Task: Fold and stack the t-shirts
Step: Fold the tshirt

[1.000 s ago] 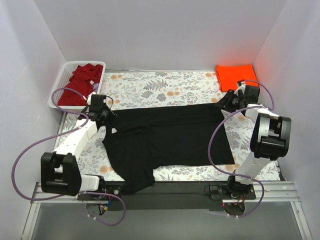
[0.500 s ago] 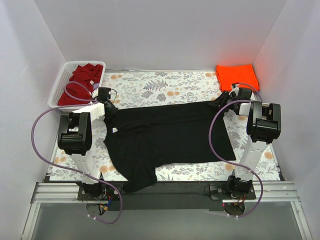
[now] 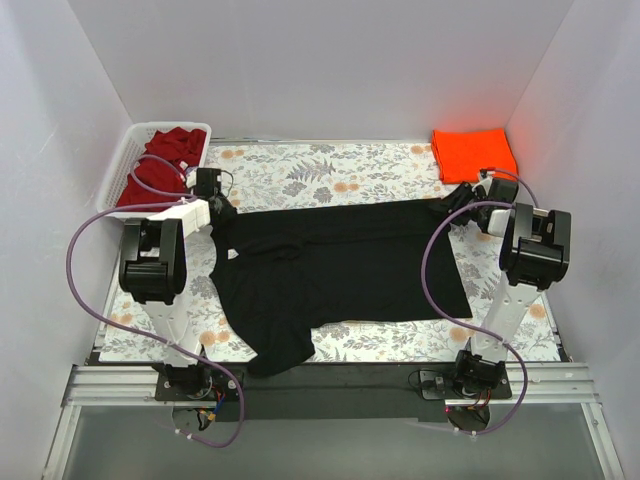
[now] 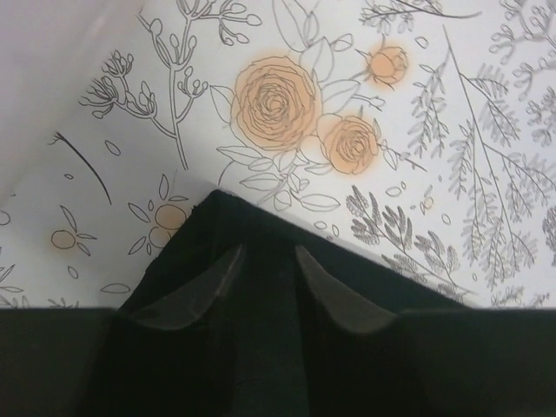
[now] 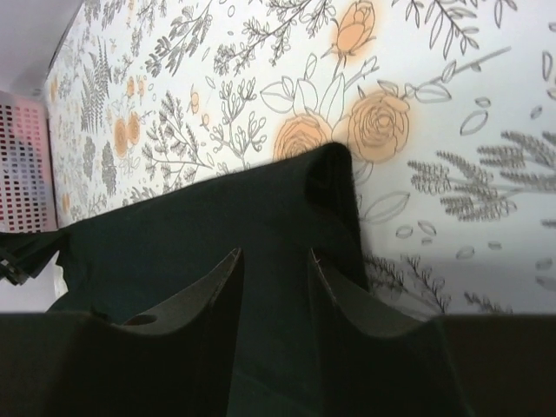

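The right pincer [image 5: 274, 261] is part open at a corner of the black shirt [image 3: 340, 270]; whether the left pincer [image 4: 265, 261] grips I cannot tell, so cloth under it may slip and bunch.

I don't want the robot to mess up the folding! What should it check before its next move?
1. Black t-shirt lying flat: not ok, its near-left part is rumpled.
2. Right gripper pinching the shirt's far right corner: not ok, its fingers are apart.
3. Left gripper pinching the far left corner: cannot tell.
4. Orange t-shirt folded and out of the way: ok.
5. Dark red t-shirt folded: not ok, it's bunched in the basket.
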Tool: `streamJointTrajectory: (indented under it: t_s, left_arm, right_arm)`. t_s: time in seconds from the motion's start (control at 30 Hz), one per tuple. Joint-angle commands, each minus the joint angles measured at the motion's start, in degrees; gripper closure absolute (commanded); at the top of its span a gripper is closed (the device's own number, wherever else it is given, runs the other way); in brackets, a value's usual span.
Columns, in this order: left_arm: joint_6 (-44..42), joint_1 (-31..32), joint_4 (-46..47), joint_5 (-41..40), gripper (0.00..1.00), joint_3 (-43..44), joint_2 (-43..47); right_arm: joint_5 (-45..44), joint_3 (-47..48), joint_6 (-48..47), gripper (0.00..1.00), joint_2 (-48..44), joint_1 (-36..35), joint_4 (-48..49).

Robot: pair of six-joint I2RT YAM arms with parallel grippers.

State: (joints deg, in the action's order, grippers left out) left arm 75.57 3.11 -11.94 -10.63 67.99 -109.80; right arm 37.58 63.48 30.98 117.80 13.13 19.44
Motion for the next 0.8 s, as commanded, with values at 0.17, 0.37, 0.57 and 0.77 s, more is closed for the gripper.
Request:
streamJointTrajectory:
  t_s: [0.17,0.37,0.57,0.77]
  left_arm:
    - [-3.94,4.60,-4.66,-0.35,0.46,2.94,17.22]
    - [-13.34,16.64,-7.38,-6.76,0.44,-4.34,27.34]
    - [-14.05,32.97,-11.78,-11.07,0.45,-12.78,31.75]
    - [-14.13,39.94,-10.56,-14.41,0.58,-12.45,23.78]
  right_arm:
    - [-1.29,-6.61,-2.42,0.56,-16.27,-1.17,-3.18]
    - [-2.51,-13.11,-7.77,0.56,-28.05,-9.33,-9.49]
    - [-9.19,-18.39,-14.19,0.55,-36.93,-21.55,-16.53]
    - [-10.07,-26.73,-14.28,0.55,-43.52,-27.71,-18.03]
